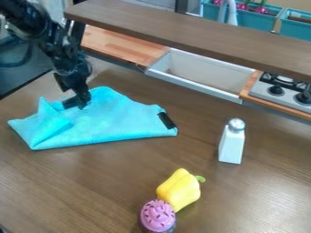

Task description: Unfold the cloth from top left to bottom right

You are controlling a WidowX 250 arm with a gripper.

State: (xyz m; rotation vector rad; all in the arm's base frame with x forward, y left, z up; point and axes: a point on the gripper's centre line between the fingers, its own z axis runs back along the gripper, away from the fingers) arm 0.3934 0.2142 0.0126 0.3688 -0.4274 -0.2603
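My gripper [77, 102] is at the top left of the folded cloth [115, 119], near the counter's [91, 186] far left edge; its opening and hold I can't tell. Probably grasping; next, draw toward bottom right.

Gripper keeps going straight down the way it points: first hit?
The blue cloth, near its upper-left part, then likely the brown table beneath. The gripper may already be touching the cloth; depth is unclear from this one angle.
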